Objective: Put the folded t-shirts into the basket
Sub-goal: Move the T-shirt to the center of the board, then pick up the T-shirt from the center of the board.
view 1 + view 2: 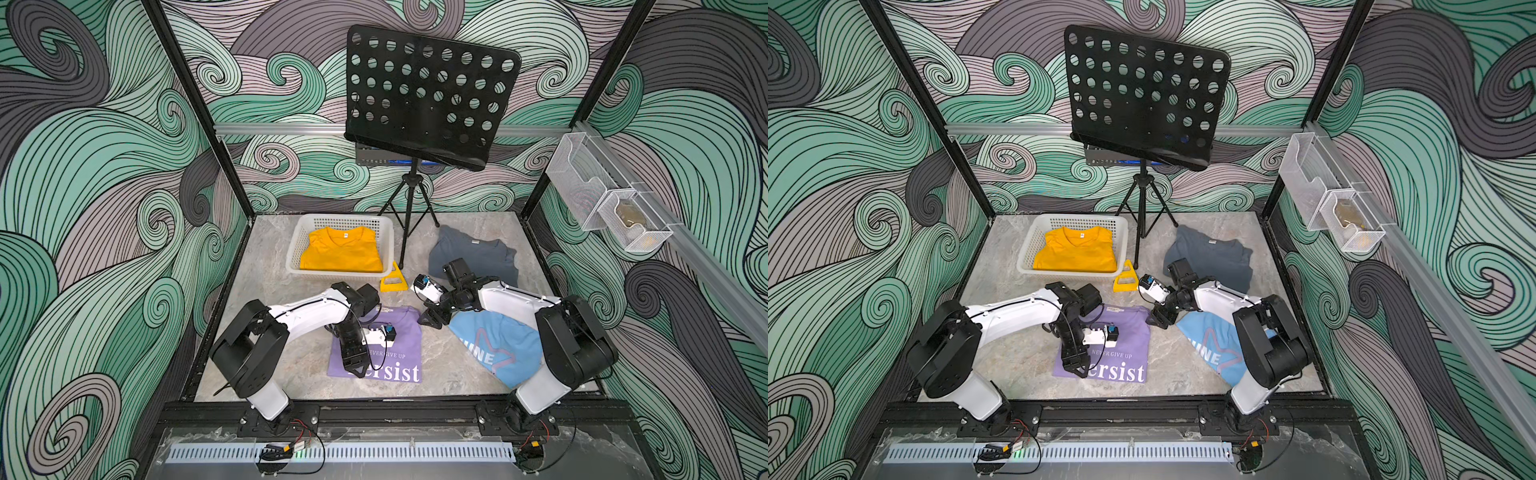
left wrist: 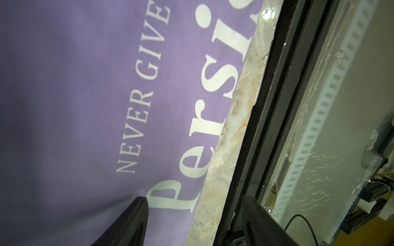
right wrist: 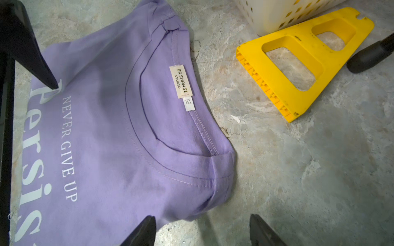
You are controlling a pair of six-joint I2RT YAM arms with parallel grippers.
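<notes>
Pickup of lavender tee [image 1: 405, 338]: left gripper [image 1: 358, 371] and right gripper [image 1: 432, 321] both spread, empty.
The tee lies flat near the table [image 1: 257, 282] front; yellow tee [image 1: 345, 255] sits in the basket [image 1: 296, 249]. Slide the left under the hem [image 2: 211, 147] and the right under the collar [image 3: 170, 138], then close together. Only your left wrist view shows one jaw past the hem.

lavender tee [image 3: 110, 138]: "never give up", "persist"; label [image 3: 181, 82] "er shan si studio" (tag [image 3: 189, 104]: xxl)

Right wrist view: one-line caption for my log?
Open right end effector poised beside the collar end of the lavender tee on the marble table; yellow triangular tool and white basket beyond.
</notes>
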